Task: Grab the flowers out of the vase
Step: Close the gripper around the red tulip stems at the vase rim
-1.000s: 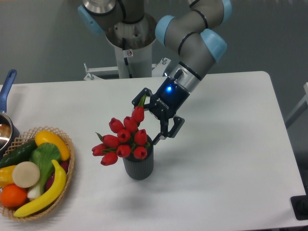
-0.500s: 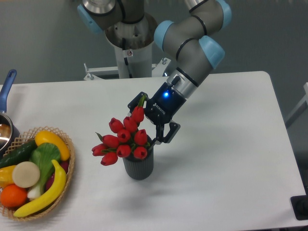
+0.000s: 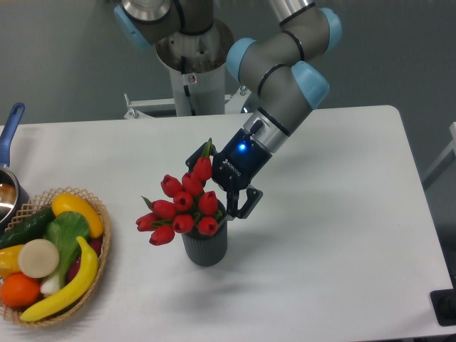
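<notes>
Flower stems (image 3: 214,216) inside vase (image 3: 205,246)

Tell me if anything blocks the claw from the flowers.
Nothing visible does. The claw is open right behind the tulips, one finger by the vase rim, the other mostly hidden behind the top bud.

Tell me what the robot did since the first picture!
The gripper slid left and a bit down, closing in on the back of the flowers, so its jaws now sit open around the upper buds and nothing is grabbed yet. The flowers stayed in the vase, and the vase, the fruit basket and the pot did not move.
</notes>
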